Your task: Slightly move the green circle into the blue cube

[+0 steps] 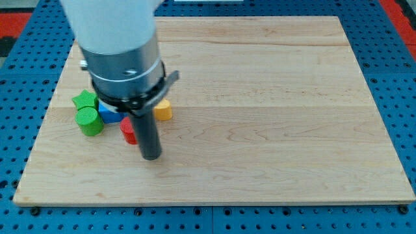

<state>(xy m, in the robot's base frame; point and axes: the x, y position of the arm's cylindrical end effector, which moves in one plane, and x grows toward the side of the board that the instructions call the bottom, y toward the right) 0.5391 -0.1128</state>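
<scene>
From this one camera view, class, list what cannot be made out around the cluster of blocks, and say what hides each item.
- Blue cube: partly covered by the arm's grey housing; its contact with the green circle cannot be judged.
- Red block: partly behind the rod; shape unclear.
- Yellow block: partly hidden; shape unclear.
- My tip: shows just right of the red block.

This looks like a robotics lab or test bench rather than a home or shop. A pale wooden table (260, 97) lies on a blue perforated base (390, 78) with regular rows of mounting holes, showing from 12 to 6 o'clock round the edges. At 10 o'clock a grey and white industrial arm (120, 45) stands over a few small coloured toy blocks (89, 120), the sort used for pushing trials. A red strip (396, 8) shows at 1 o'clock.
</scene>
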